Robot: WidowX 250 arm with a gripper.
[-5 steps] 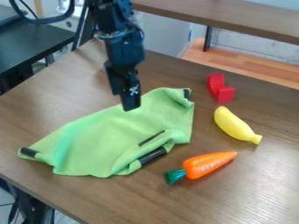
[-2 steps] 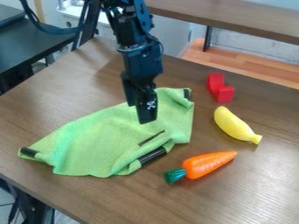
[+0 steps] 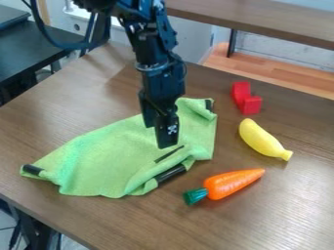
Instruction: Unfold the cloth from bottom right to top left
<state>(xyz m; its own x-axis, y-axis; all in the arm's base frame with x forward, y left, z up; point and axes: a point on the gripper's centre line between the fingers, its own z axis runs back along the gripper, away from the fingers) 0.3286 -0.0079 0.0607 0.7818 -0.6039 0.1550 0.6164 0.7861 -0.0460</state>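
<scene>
pincer (image 3: 158,137) lower over green cloth (image 3: 104,158) than before, cloth unmoved, open

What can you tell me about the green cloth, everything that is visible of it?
The cloth is light green and looks like soft fabric. It lies wrinkled on the brown table, partly folded over at its lower right edge. Black patches mark its left and upper right corners; a thick black band and a thinner strip show near the fold. The gripper is over its right part; I cannot tell if they touch. The carrot lies beside it, apart.
</scene>
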